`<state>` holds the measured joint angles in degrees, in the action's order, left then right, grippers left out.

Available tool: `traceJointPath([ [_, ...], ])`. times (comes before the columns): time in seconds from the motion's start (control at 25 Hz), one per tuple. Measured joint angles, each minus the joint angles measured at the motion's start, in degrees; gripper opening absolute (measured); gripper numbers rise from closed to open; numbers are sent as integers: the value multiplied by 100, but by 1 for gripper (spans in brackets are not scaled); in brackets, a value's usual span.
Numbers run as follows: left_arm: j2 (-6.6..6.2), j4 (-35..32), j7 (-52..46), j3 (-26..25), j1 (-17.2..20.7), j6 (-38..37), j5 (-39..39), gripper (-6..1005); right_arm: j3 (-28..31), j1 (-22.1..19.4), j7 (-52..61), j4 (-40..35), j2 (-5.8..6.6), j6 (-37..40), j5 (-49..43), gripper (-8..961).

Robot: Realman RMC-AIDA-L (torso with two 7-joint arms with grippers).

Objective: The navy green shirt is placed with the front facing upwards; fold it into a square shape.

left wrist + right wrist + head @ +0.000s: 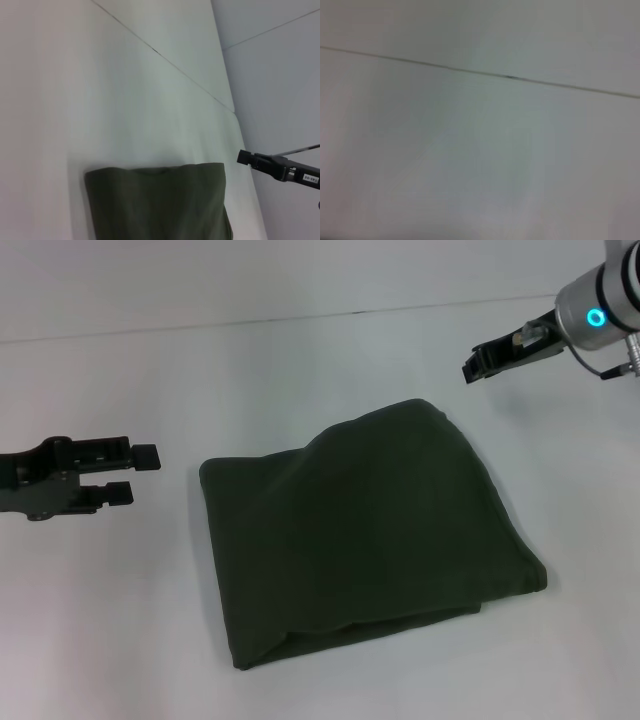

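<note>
The navy green shirt (pixel 365 530) lies folded into a rough square at the middle of the white table, plain green side up, with layered edges along its near side. It also shows in the left wrist view as a dark green block (pixel 157 202). My left gripper (pixel 138 472) hovers open to the left of the shirt, apart from it, with nothing between its fingers. My right gripper (pixel 478 358) is raised at the far right, beyond the shirt's far corner, and touches nothing; it appears in the left wrist view too (pixel 246 157). The right wrist view holds only bare table.
The white table (pixel 300 370) has a thin dark seam (pixel 300 318) running across its far side, also seen in the right wrist view (pixel 510 77). No other objects lie on it.
</note>
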<state>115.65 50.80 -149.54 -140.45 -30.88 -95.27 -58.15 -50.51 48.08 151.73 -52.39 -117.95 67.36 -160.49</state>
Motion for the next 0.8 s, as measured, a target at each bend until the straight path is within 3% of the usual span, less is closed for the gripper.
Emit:
traceJointPath([
  [0.16,4,0,12,0,2,1,-1,812,19,24,2,-41,120,325,45,280],
  [0.32,-22,0,14,-4,3,11,-4,812,-7,89,-163,-157,251,1550,68,377],
  [0.48,-80,0,9,-1,-7,-6,18,812,41,-29,-274,-776,184,2611,73,473],
  [0.8,-123,0,1,-7,5,-33,3,812,19,-173,-290,-965,118,3582,52,488],
])
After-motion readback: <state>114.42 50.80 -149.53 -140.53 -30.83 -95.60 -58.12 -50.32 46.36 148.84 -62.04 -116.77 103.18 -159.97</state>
